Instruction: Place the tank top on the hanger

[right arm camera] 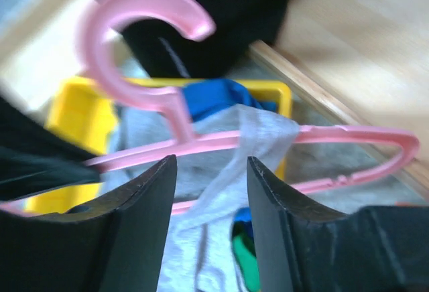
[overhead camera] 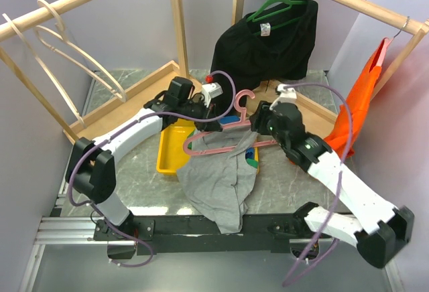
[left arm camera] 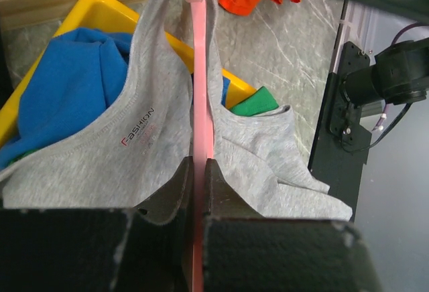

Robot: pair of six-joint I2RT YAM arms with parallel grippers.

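The pink hanger [overhead camera: 221, 146] is held in the air over the yellow bin, hook [overhead camera: 245, 98] pointing up. My left gripper [overhead camera: 204, 119] is shut on its left end; in the left wrist view the jaws [left arm camera: 199, 163] clamp the pink bar [left arm camera: 199, 91]. The light-grey tank top [overhead camera: 220, 181] hangs from the hanger down to the table's front edge. In the right wrist view one strap [right arm camera: 263, 130] is draped over the hanger's upper bar [right arm camera: 348, 133]. My right gripper [right arm camera: 211, 171] is open, just in front of that strap and not touching it; it also shows in the top view [overhead camera: 260, 122].
A yellow bin [overhead camera: 169, 153] under the hanger holds blue [left arm camera: 60, 98] and green [left arm camera: 255, 102] clothes. A black garment on a green hanger [overhead camera: 268, 34] hangs at the back. An orange top [overhead camera: 358, 101] hangs at right. Cream hangers [overhead camera: 74, 57] hang on the left rail.
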